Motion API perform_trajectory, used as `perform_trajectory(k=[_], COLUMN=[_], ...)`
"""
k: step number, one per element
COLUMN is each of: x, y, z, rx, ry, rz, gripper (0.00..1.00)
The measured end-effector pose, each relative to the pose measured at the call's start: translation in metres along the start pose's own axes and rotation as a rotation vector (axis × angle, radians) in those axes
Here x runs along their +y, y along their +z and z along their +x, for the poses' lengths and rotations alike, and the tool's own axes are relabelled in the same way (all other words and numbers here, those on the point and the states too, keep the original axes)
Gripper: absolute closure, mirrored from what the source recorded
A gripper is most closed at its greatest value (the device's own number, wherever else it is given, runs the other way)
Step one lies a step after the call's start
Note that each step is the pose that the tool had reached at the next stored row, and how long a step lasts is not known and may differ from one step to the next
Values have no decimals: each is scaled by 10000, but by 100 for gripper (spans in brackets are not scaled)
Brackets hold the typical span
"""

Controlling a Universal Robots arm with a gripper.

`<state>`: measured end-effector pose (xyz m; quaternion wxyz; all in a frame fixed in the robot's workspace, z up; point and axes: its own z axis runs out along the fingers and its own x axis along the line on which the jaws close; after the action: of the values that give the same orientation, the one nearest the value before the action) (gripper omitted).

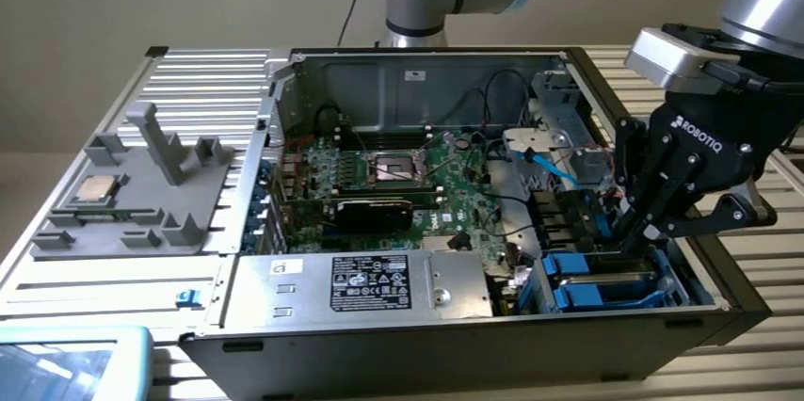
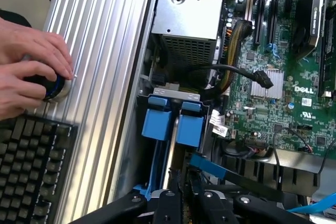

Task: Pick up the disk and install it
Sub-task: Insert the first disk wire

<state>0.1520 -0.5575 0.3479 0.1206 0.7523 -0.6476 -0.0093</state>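
the disk [image 2: 157,127], blue plastic rails along its edges, standing on edge, inside the drive bay [image 2: 173,95]

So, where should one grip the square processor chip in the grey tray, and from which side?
Likely two opposite edges of the processor chip, from straight above: it lies flat, face up, in the grey tray, whose upright posts stand close by.
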Motion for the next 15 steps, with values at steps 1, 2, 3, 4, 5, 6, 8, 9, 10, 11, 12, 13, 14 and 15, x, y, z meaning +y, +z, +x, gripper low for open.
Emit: perform_trajectory(k=[1, 2, 3, 4, 5, 6, 8, 9, 10, 11, 12, 13, 14, 15], x=[-1, -2, -2, -3, -3, -2, -3, -2, -2, -3, -4, -7, -9, -10], y=[2, 3, 5, 8, 8, 8, 8, 9, 10, 13, 14, 14, 12, 10], z=[-3, -6, -10, -11, -12, -13, -13, -14, -14, -18, -29, -47, -68, -72], rx=[104, 191, 223, 228, 225, 217, 195, 184, 180, 192, 229, 284, 347, 384], ry=[23, 44, 58, 80, 116, 159, 274, 331, 371, 387, 394, 406, 417, 423], rz=[-18, -34, -40, -46, -52, -58, -75, -82, -88, -91, -98, -105, -114, -119], gripper=[83, 83, 83, 83, 83, 83, 83, 83, 83, 83, 83, 83, 83, 83])
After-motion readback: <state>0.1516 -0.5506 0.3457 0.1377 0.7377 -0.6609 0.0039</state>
